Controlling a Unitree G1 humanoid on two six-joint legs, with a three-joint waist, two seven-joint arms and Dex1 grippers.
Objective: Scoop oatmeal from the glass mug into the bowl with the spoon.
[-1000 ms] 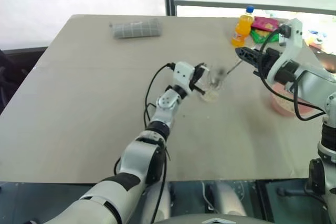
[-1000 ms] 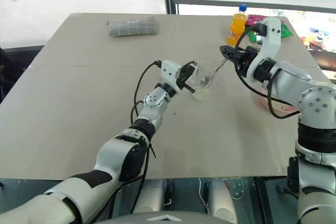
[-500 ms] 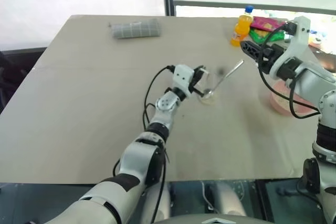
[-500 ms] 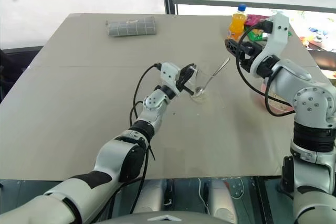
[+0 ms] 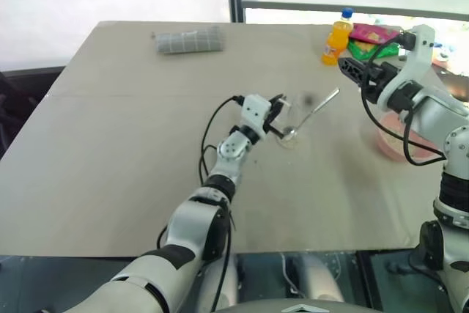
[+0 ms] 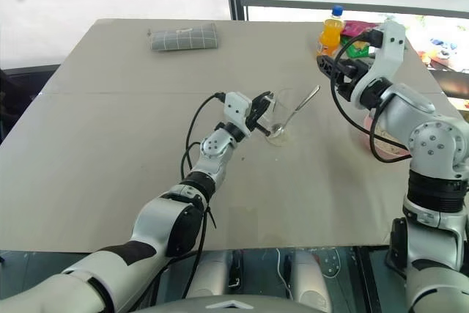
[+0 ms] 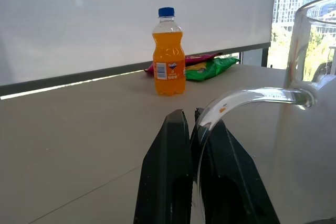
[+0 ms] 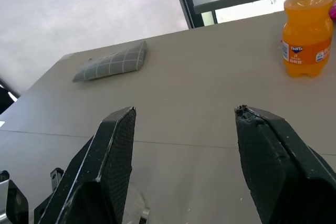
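On the pale grey-beige bench (image 5: 124, 152), a small, clear, colourless glass mug (image 6: 281, 119) with a side handle stands near the middle. The left tool (image 5: 276, 116) is clenched on that handle: in the left wrist view its two black fingers (image 7: 168, 177) press together with the curved glass handle (image 7: 247, 99) pinched between them.

A slim, shiny silver metal spoon (image 5: 311, 113) with a long thin handle leans inside the mug. Its small oval bowl rests at the bottom of the glass, and its handle slants up and out over the rim toward the robot's right. A small off-white patch of flaky oatmeal (image 5: 292, 139) lies in the bottom of the mug, around the spoon's tip.

The right tool (image 5: 350, 71) hangs in the air to the right of the mug, apart from the spoon's handle end. Its black fingers (image 8: 107, 166) are spread wide with nothing between them, so it is released.

A round, shallow, salmon-pink bowl (image 5: 396, 146) sits at the right side of the bench, partly hidden behind the right arm.

Further back stand an orange drink bottle with a blue cap (image 5: 339, 36), with pink and green snack packets (image 5: 368, 40) just beside it. A folded grey checked cloth (image 5: 189, 39) lies at the far left of the bench.
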